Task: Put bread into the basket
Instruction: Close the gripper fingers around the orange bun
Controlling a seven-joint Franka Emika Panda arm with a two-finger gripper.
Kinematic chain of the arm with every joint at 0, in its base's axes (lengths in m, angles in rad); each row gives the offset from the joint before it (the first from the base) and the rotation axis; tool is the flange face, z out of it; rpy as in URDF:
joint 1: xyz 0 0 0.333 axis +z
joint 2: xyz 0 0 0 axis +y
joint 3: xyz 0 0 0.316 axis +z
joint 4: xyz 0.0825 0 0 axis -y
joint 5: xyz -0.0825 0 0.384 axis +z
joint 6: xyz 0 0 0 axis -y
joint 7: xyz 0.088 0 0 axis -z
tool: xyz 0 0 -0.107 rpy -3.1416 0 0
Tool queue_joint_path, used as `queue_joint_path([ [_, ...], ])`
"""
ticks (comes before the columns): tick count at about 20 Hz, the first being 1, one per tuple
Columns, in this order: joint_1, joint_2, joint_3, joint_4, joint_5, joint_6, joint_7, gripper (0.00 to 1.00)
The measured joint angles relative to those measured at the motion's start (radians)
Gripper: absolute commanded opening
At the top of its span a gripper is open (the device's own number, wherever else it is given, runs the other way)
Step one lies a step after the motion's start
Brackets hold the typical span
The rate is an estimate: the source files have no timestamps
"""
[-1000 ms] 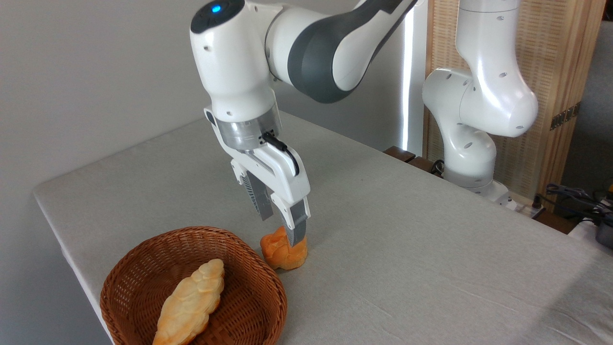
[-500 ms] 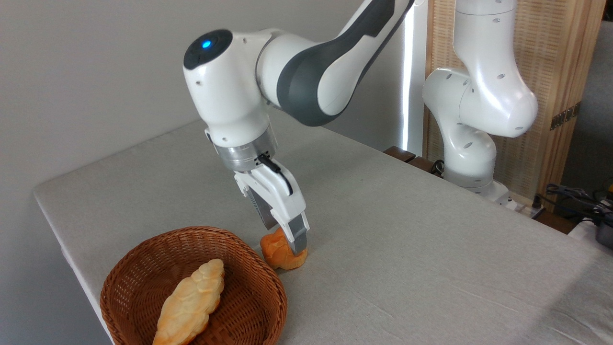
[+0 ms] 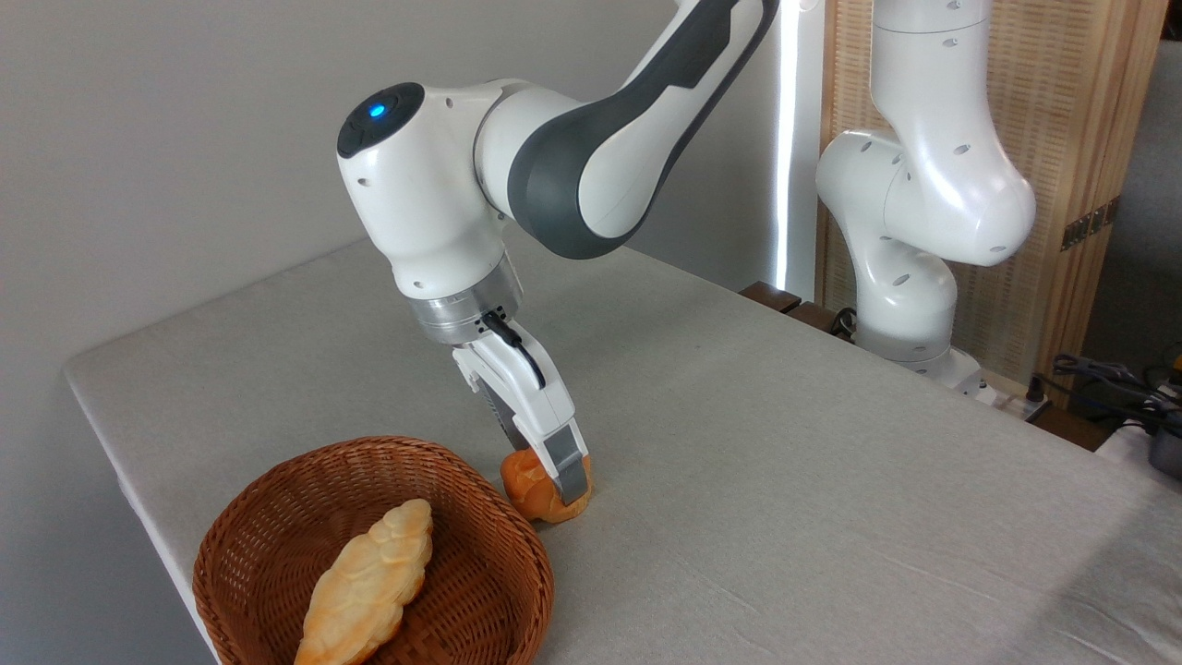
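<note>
A: Gripper [image 3: 552,476] low, right down at the bun [image 3: 533,489]. Angled, not plumb; the wrist leans off toward the upper left.

B: Shut on it?

A: One finger [image 3: 570,466] lies across the near face of the bun, grey pad against the crust. The other finger is behind the bun, mostly hidden. The bun sits between them, so the jaws straddle it. Whether they are pressing, I cannot tell from here.

B: Bun's position?

A: On the grey surface [image 3: 785,480], bottom resting on the cloth. Small, orange-brown, lumpy top. Just beside the wicker basket [image 3: 277,517], at its right rim, touching or very nearly. Outside the basket, not in it.

B: Basket contents?

A: One braided loaf [image 3: 367,584], pale gold, longer than the bun. Lies slantwise in the bowl, one end toward the front rim, the other pointing up and right.

B: Basket location?

A: Front left corner of the surface, near the edge.

B: Arm?

A: White with dark grey joints. A blue light [image 3: 376,110] is lit on the round cap above the wrist. The arm's base [image 3: 910,305] stands at the far right side of the surface, in front of a slatted wooden panel [image 3: 1071,139].

B: Other items?

A: Dark cables [image 3: 1103,377] past the right edge of the surface. Plain grey wall [image 3: 166,139] behind.
</note>
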Motion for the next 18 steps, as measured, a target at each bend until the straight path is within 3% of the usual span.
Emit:
queue_joint_path([
  [1,0.000,0.002,0.000,0.000,0.000,0.004,0.000,0.79],
  [2,0.000,0.004,0.000,0.000,0.001,0.007,0.000,0.61],
  [3,0.000,0.006,0.000,0.000,0.002,0.014,0.000,0.55],
  [4,0.000,0.007,0.000,0.000,0.002,0.019,0.000,0.41],
  [6,0.000,0.009,0.000,0.000,0.002,0.031,0.000,0.31],
  [18,0.000,0.009,0.000,0.001,0.002,0.039,0.000,0.34],
])
